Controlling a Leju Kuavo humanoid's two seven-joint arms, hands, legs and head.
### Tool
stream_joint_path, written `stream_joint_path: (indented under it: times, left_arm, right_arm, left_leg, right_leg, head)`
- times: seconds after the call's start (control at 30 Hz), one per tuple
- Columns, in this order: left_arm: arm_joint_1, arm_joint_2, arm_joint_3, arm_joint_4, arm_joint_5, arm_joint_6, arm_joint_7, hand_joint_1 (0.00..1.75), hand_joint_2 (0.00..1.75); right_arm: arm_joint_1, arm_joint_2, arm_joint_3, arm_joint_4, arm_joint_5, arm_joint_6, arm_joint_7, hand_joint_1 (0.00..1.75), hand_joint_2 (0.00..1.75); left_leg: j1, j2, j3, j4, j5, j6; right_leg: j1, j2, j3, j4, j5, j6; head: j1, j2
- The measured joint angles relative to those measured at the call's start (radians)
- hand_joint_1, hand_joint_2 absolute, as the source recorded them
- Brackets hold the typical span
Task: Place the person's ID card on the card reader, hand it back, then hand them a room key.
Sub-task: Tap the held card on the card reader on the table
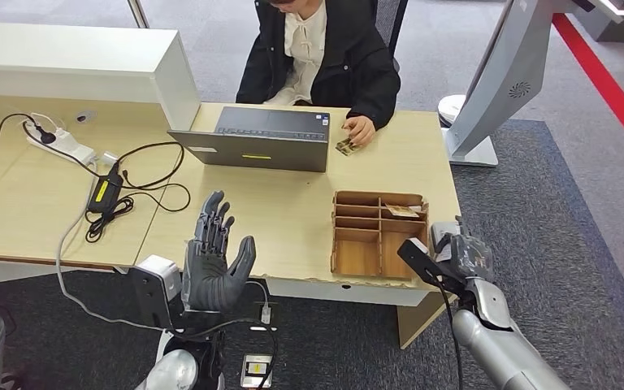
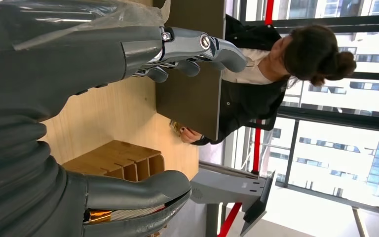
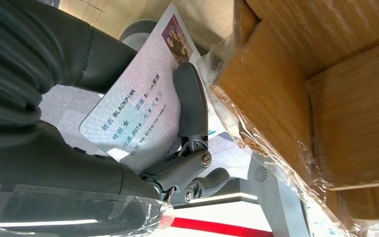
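Observation:
My right hand (image 1: 465,257) hangs just off the desk's right front corner, beside a wooden organizer (image 1: 378,234). It pinches a pale ID card (image 3: 128,118) with printed text and a small photo, a dark finger (image 3: 190,98) pressed across its face. My left hand (image 1: 214,260) is raised over the desk's front edge, fingers spread and holding nothing; in the left wrist view this left hand (image 2: 54,64) is equally bare. The person (image 1: 317,57) sits across the desk, one hand on a small patterned card (image 1: 345,146) lying on the desk top.
An open laptop (image 1: 252,138) stands between me and the person. A card (image 1: 402,211) lies in a back compartment of the organizer. A power strip (image 1: 61,142) and black cables sprawl at the left. A white kiosk stand (image 1: 496,89) rises at the right.

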State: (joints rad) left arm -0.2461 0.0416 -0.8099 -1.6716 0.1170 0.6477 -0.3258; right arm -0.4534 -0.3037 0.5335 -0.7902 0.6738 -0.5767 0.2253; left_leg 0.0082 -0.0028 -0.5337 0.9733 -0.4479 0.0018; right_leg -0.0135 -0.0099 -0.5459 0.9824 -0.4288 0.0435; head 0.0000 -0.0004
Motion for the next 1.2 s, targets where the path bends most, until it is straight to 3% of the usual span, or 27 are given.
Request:
stream_joint_path:
  times: [1.2]
  left_arm:
    - [-0.016, -0.002, -0.025, 0.003, 0.028, -0.028, -0.01, 0.0, 1.75]
  right_arm:
    - [-0.018, -0.022, -0.009, -0.049, -0.075, -0.089, -0.034, 1.75, 1.75]
  left_leg:
    - [0.0, 0.0, 0.0, 0.0, 0.0, 0.0]
  right_leg:
    - [0.0, 0.0, 0.0, 0.0, 0.0, 0.0]
  head:
    - [0.0, 0.0]
